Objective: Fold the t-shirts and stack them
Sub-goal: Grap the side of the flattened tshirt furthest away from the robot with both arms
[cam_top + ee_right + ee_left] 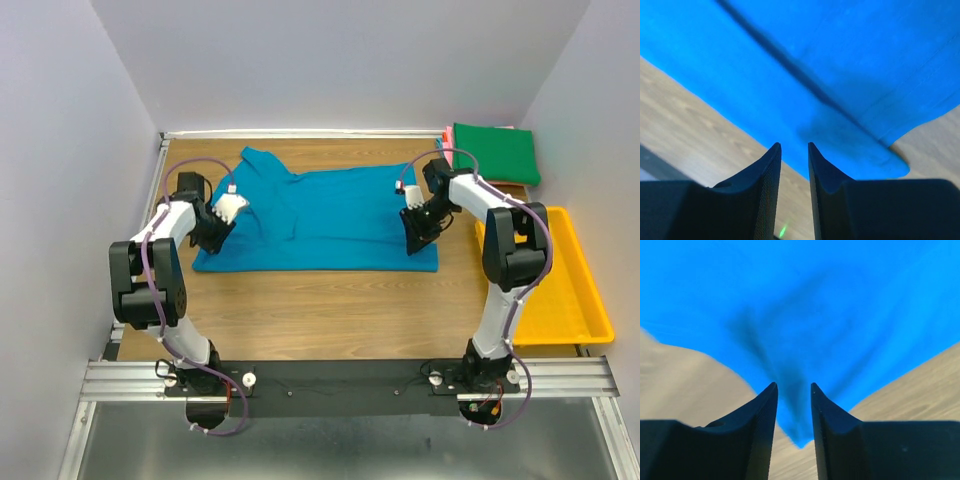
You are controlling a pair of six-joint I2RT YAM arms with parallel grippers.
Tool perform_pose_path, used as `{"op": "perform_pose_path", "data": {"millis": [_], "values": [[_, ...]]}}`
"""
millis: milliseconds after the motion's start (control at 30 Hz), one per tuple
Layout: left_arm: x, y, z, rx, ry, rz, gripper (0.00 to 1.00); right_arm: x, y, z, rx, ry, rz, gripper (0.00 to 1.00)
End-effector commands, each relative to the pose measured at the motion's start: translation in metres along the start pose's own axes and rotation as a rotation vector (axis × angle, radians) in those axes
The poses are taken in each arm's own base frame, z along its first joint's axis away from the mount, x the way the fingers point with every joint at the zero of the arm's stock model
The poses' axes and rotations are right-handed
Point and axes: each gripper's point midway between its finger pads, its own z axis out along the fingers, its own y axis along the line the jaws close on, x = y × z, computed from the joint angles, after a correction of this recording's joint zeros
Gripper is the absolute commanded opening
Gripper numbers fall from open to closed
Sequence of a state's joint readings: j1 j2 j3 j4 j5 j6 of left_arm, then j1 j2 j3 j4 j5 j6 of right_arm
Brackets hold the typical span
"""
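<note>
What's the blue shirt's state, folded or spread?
Mostly spread: the blue shirt lies flat and wide across the table, creased near its left end, not a compact fold.

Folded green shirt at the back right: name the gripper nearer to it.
Right. The right gripper sits at the teal shirt's right edge, just short of the green shirt; the left gripper is at the teal shirt's left edge, across the table.

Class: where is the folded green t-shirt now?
In the top view, the green t-shirt sits in the far right corner, just beyond the yellow tray, right of the blue t-shirt.
</note>
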State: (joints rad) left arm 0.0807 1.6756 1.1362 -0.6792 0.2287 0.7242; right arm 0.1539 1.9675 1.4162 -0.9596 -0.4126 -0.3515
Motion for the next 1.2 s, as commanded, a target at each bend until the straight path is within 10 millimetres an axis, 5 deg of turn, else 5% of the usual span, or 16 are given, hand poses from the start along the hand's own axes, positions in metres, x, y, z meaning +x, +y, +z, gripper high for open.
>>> {"op": "perform_pose_path", "data": {"millis": [0, 333, 533, 633, 667, 733, 833, 867, 900, 967, 1000, 1067, 1100, 1167], "values": [[0.025, -0.015, 0.015, 0.035, 0.036, 0.023, 0.39, 0.002, -0.021, 0.017, 0.078, 0.012, 0.007, 0.35], [0.083, -0.054, 0.019, 0.084, 0.155, 0.04, 0.37, 0.06, -0.025, 0.021, 0.155, 0.118, -0.015, 0.34], [0.093, -0.074, -0.003, 0.104, 0.15, 0.076, 0.37, 0.08, 0.009, -0.002, 0.069, 0.112, -0.028, 0.39], [0.06, -0.067, -0.023, 0.103, 0.046, 0.095, 0.41, 0.046, 0.028, -0.031, 0.023, -0.006, -0.041, 0.45], [0.029, -0.055, -0.037, 0.09, -0.04, 0.111, 0.43, 0.035, 0.028, -0.039, 0.036, -0.039, -0.048, 0.47], [-0.016, -0.03, -0.056, 0.049, -0.143, 0.112, 0.48, 0.0, 0.017, -0.06, 0.092, -0.12, -0.077, 0.54], [-0.057, -0.003, -0.067, 0.012, -0.225, 0.082, 0.52, -0.044, 0.0, -0.081, 0.162, -0.192, -0.116, 0.58], [-0.066, 0.005, -0.057, 0.032, -0.231, 0.065, 0.52, -0.051, -0.011, -0.071, 0.166, -0.172, -0.107, 0.58], [-0.093, 0.022, -0.068, -0.001, -0.286, 0.059, 0.53, -0.059, -0.019, -0.07, 0.185, -0.171, -0.115, 0.58], [-0.108, 0.037, -0.05, 0.031, -0.294, 0.021, 0.54, -0.09, -0.031, -0.08, 0.218, -0.222, -0.131, 0.58], [-0.131, 0.051, -0.059, 0.01, -0.341, 0.011, 0.54, -0.098, -0.043, -0.068, 0.224, -0.201, -0.118, 0.58], [-0.152, 0.069, -0.046, 0.025, -0.367, -0.016, 0.54, -0.13, -0.055, -0.082, 0.274, -0.264, -0.13, 0.58], [-0.159, 0.074, -0.043, 0.027, -0.379, -0.029, 0.54, -0.134, -0.066, -0.065, 0.271, -0.241, -0.112, 0.58], [-0.174, 0.09, -0.031, 0.03, -0.398, -0.083, 0.54, -0.16, -0.082, -0.076, 0.324, -0.294, -0.12, 0.58]]}}
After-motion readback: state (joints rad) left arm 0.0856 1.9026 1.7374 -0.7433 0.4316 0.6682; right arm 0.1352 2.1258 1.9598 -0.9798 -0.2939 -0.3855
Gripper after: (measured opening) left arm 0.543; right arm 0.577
